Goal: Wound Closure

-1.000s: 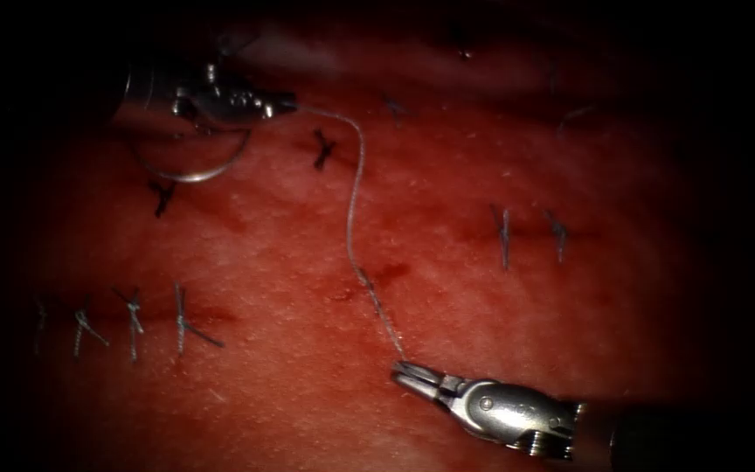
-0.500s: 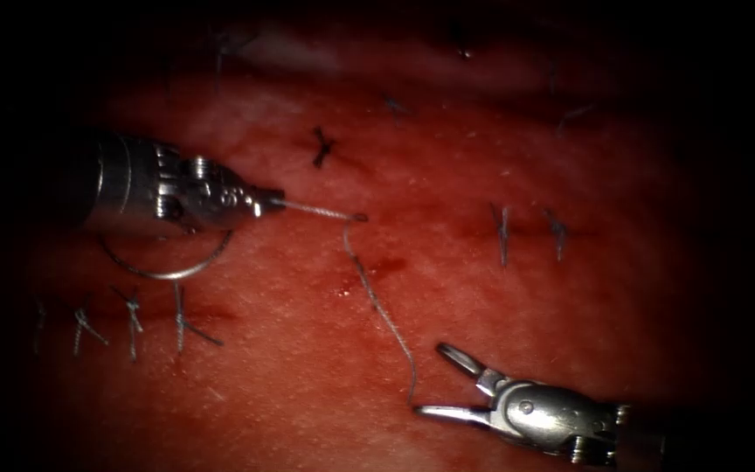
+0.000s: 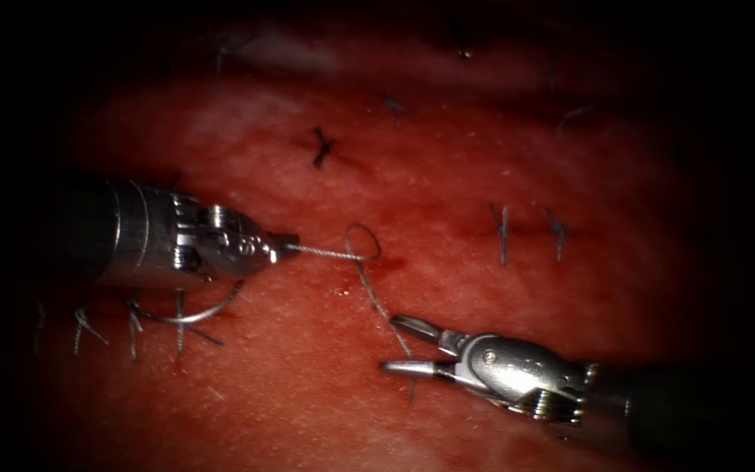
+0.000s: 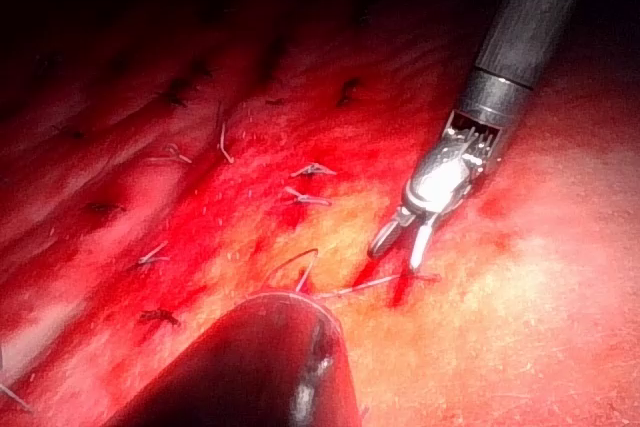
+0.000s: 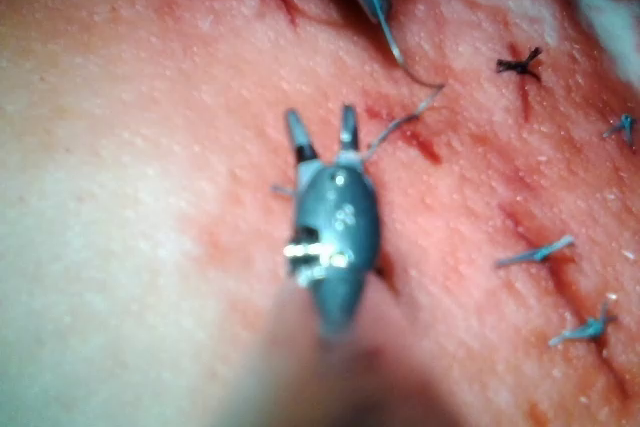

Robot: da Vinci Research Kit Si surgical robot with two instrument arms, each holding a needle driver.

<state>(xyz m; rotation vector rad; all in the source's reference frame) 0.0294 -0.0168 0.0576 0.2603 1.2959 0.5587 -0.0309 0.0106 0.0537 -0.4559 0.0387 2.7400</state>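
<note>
No readable writing shows on either tool. The left arm's steel pincer (image 3: 294, 249) is clenched on the thin grey thread (image 3: 362, 262), which curls into a small loop just beyond its tip and then runs down across the short dark-red cut (image 3: 386, 264) in the red, glistening tissue (image 3: 447, 175). The curved steel needle (image 3: 190, 313) hangs free beneath this tool, left of the cut, outside the tissue. The right arm's steel pincer (image 3: 404, 345) is released, its jaws spread on either side of the thread, grasping nothing. Dark knotted stitches (image 3: 500, 232) dot the tissue.
</note>
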